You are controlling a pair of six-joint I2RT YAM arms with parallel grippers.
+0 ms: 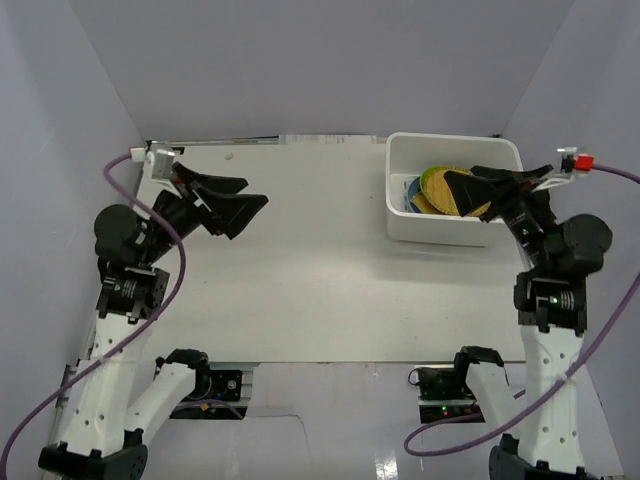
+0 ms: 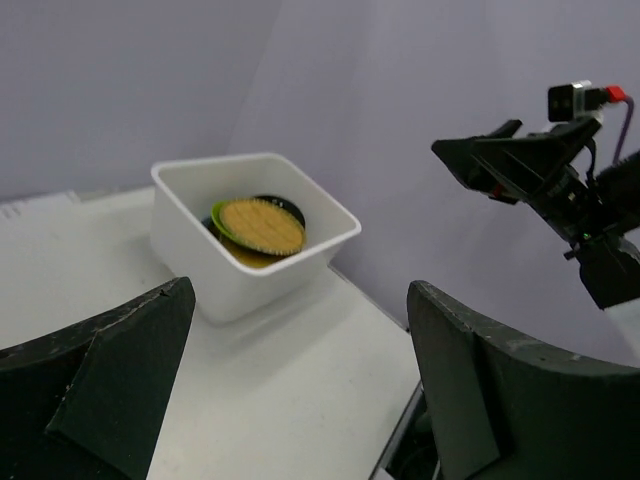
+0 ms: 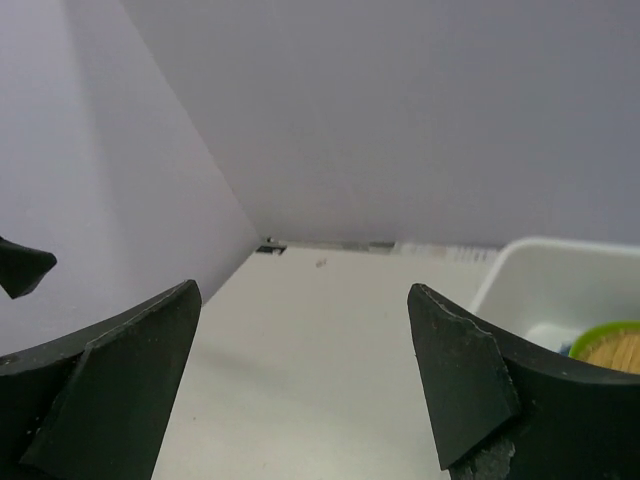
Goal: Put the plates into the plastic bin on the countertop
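Note:
The white plastic bin (image 1: 440, 230) stands on the countertop (image 1: 300, 280) at the back right. Plates lie stacked and tilted inside it: a woven bamboo one (image 2: 262, 225) on top of a lime green one (image 2: 220, 213), with a black one (image 2: 285, 205) behind and a light blue one (image 1: 412, 190) at the left. My right gripper (image 1: 462, 183) hangs open and empty above the bin. My left gripper (image 1: 254, 193) is open and empty, raised over the left half of the countertop and pointing towards the bin. The bin's corner also shows in the right wrist view (image 3: 540, 275).
Pale grey walls enclose the countertop at the back and on both sides. A small mark (image 1: 230, 156) lies near the back edge. The arm bases and purple cables stand at the near edge.

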